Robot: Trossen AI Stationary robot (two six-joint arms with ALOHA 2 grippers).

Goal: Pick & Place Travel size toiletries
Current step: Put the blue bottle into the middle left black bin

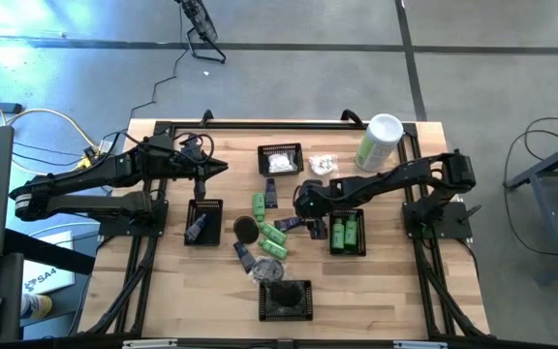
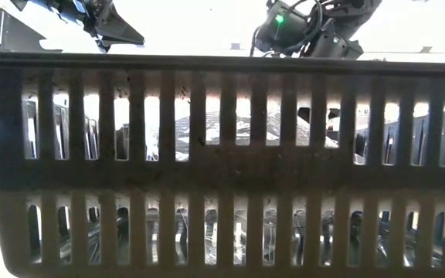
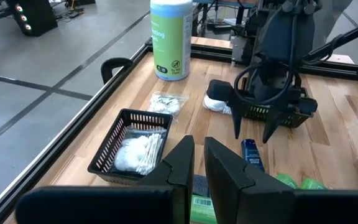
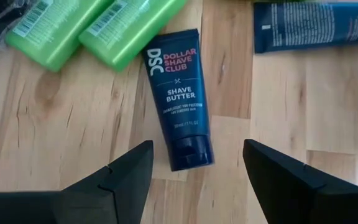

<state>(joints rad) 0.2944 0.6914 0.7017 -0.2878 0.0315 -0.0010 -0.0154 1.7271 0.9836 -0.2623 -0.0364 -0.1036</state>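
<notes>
- The dark blue shave-butter tube [image 4: 179, 99] lies flat on the bare wood near the middle of the table [image 1: 395, 281], framed between the spread-wide fingers of the right gripper [image 4: 194, 165] hovering above it — nothing is held.
- Two green tubes [image 4: 98, 25] lie just beside its upper end; a skewed descent could catch them as well.
- Another blue tube [image 4: 316, 25] lies near the other finger — it risks being nudged.
- The left gripper [image 3: 199, 165], fingers nearly closed and empty, waits to the left of the white-packet basket [image 3: 107, 155].
</notes>
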